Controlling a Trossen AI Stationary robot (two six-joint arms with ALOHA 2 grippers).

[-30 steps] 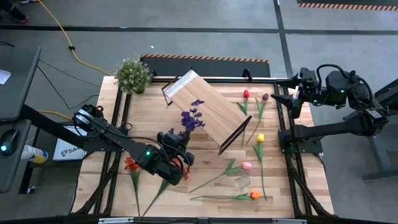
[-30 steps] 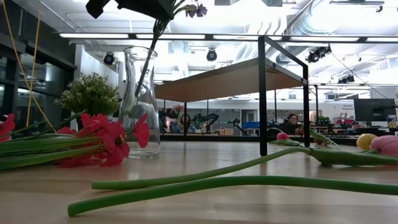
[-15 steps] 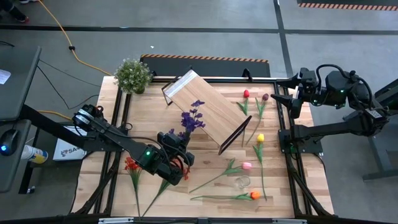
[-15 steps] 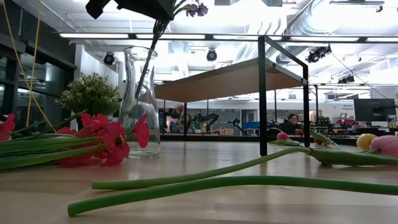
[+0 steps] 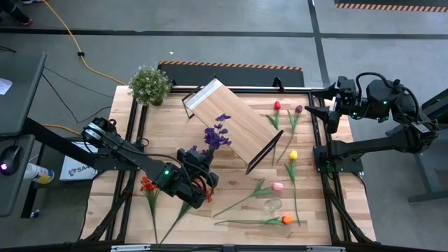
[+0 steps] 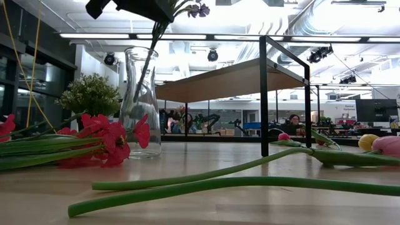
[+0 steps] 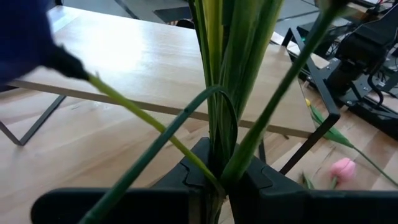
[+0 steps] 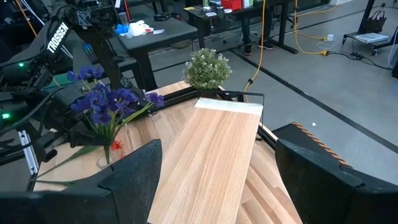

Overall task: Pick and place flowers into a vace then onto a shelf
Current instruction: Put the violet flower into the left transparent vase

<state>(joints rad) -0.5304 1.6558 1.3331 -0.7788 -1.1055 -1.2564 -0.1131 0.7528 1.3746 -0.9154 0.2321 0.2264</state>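
Stems of purple sprigs (image 7: 236,112) hide where left gripper (image 7: 217,177) pinches them.

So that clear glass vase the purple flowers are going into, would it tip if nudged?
Probably not easily: the clear glass vase widens toward its base. Still, its narrow neck stands tall, and the purple flowers lean out from it, so a high push might topple it. Being glass, it looks breakable.

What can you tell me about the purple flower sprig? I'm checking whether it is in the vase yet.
The purple sprig is an artificial spray of small violet-blue blossoms on thin green stems with narrow leaves. The left gripper is shut on the stems, holding them roughly upright over the clear glass vase. In the low view a stem slants down through the vase's mouth into its body. The blossoms sit above the gripper, beside the shelf.
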